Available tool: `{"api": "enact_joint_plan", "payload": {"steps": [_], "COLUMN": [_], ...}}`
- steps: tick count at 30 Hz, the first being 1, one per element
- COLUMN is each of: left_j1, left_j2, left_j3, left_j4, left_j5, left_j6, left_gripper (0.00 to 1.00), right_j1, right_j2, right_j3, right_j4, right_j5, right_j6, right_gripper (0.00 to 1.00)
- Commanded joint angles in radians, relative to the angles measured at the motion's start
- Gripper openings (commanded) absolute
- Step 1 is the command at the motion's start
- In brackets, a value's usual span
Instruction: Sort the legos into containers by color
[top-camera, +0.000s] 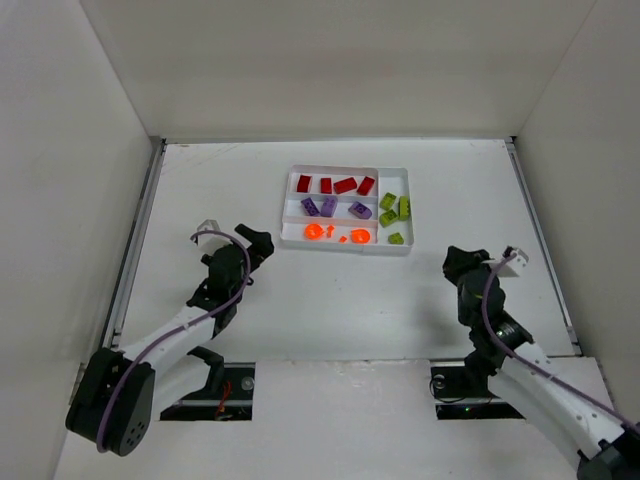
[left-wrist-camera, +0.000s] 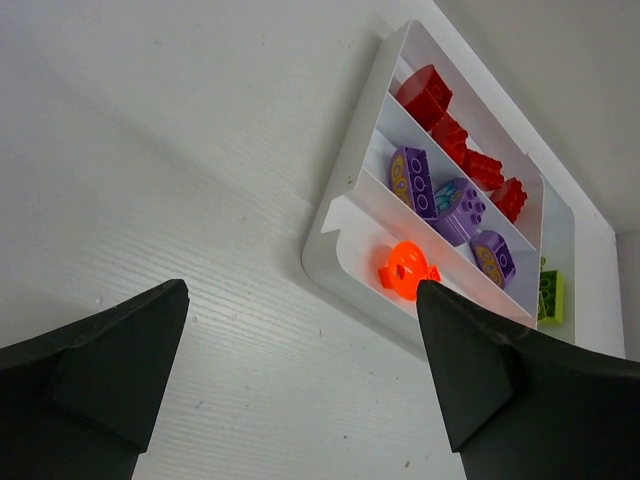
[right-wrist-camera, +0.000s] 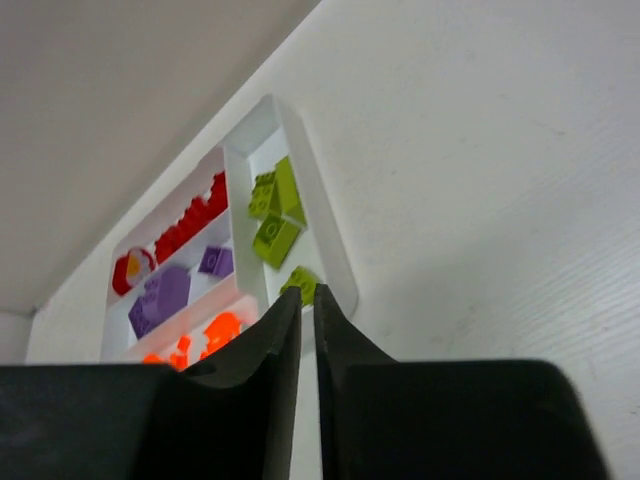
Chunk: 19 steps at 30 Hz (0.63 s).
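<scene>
Legos (top-camera: 329, 207) by color within white tray (top-camera: 345, 167)

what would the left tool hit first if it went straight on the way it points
Likely the white tray, at its short end wall by the slot holding the orange lego; only table lies before it. Depth is hard to judge.

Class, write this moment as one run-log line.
legos: in tray, grouped by colour | left gripper: open, empty | right gripper: shut, empty
</scene>
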Motion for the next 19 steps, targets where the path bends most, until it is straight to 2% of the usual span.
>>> {"api": "enact_joint_plan", "payload": {"steps": [1,4,8,14,19], "left_j1": [0.005,0.034,0.039,-0.019,-0.035], "left_j2": [-0.029,-0.028,-0.026,0.006,0.029], "left_j3": [0.016,0.049,0.092,0.099,0.117], "left_j4": [0.012,-0.074,-0.173,-0.223,-0.285], "left_j5": [-0.013,-0.028,-0.016,-0.022,-0.039], "left_j6": [0.008,-0.012,-0.015,-0.058,-0.001], "left_gripper": [1.0,1.0,1.0,1.0,1.0], "right_j1": [-0.1,-0.189,-0.274,-0.289,-0.289], "right_j2": [-0.106,-0.163,-0.159,-0.152,-0.091], "right_j3": [-0.024,-0.048,-0.104,-0.142,-0.144], "right_j4": [-0.072,-0.082,-0.054,-0.033,0.001], "right_j5": [-0.002,-0.04,-0.12,-0.118,-0.129], "right_j6": [0.056,0.039,0.022,0.048,0.057], "right_gripper": [0.27,0.5,0.65,0.72,0.75]}}
